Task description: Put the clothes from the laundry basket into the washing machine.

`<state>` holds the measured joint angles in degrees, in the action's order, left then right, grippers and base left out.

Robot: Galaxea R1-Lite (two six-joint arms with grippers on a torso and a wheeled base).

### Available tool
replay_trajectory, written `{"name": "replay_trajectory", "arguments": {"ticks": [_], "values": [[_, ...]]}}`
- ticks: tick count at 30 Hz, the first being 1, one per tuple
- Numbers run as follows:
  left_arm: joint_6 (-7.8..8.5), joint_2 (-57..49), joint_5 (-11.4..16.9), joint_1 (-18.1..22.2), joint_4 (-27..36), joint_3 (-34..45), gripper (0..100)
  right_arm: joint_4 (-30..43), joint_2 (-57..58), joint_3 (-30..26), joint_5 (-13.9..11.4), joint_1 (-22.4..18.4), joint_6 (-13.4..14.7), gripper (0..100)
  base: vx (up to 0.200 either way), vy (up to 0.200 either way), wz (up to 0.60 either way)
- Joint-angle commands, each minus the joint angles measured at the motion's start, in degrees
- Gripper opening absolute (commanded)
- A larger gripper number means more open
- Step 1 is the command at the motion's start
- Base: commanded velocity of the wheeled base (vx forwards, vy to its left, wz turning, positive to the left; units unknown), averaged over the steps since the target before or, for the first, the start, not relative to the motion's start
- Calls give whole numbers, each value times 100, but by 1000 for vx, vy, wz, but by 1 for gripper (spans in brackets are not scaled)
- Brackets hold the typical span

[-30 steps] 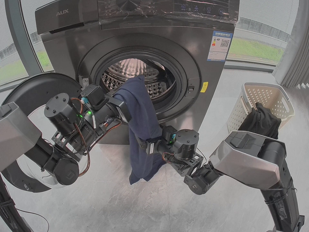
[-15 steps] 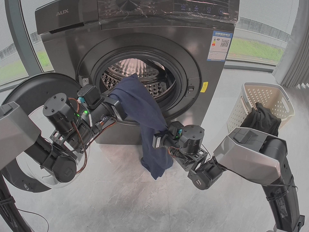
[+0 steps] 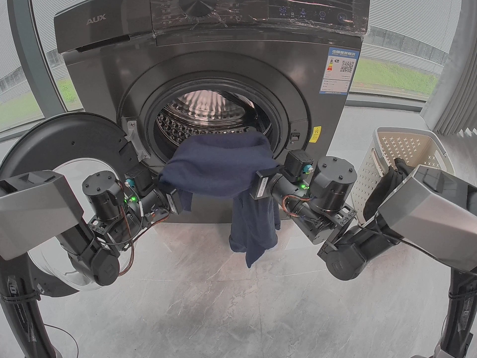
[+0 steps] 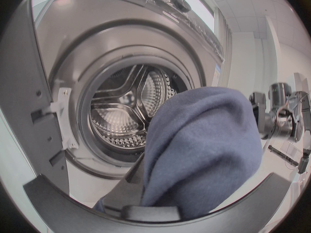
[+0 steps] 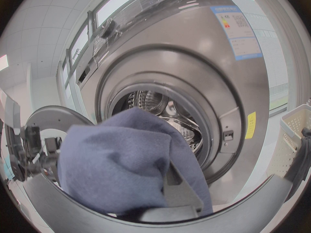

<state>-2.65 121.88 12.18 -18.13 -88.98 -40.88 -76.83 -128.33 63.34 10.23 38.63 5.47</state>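
Logo (image 3: 96, 20) and label (image 3: 339, 70) on washing machine (image 3: 278, 60)

Grey marbled floor (image 3: 198, 304), windows (image 3: 422, 21) onto grass (image 3: 397, 78), pleated curtain (image 3: 454, 80) at right.

A navy garment (image 3: 218, 162) is held stretched across the front of the washing machine (image 3: 208, 65), its upper edge lying against the lower lip of the drum opening (image 3: 208, 110). One end is gripped by the left tool (image 3: 174, 202), just before the machine's lower left front, and the other by the right tool (image 3: 261, 185), before its lower right front. A loose length of the cloth is seen hanging below the right tool. The round door (image 3: 64, 145) is swung open to the machine's left. A cream laundry basket (image 3: 412, 147) is set to the machine's right, with a black garment (image 3: 387, 190) draped over its near rim.
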Motion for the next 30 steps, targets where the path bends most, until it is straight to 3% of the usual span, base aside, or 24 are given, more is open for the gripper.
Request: {"name": "replay_trajectory", "arguments": {"ticks": [1,8,10,11,16,18,21,22,25,30], "values": [[1,327,4,20,-23,71,0,1,344,-76,-3,-22,-2,0,0,0,0],[98,556,180,90,-32,273,0,1,397,-6,-21,-22,-11,0,0,0,0],[221,653,285,90,-32,352,0,1,388,11,-21,-22,-11,0,0,0,0],[282,697,320,90,-32,370,100,1,388,11,-21,-14,-11,0,0,0,0],[335,697,373,81,-32,633,100,18,388,91,-30,-40,-11,0,0,0,0],[528,635,742,64,-32,1117,100,36,361,222,-30,-128,-11,0,0,0,0],[976,670,1226,55,-32,1583,100,71,326,433,-12,-154,-11,0,0,0,0],[1029,688,1287,46,-32,1662,100,80,317,486,-3,-145,-2,0,0,0,0],[1108,661,1375,11,-32,1785,100,80,291,530,6,-101,-2,0,0,0,0],[1091,609,1480,2,-32,1609,100,36,247,495,-3,-22,6,0,0,0,0]]}}
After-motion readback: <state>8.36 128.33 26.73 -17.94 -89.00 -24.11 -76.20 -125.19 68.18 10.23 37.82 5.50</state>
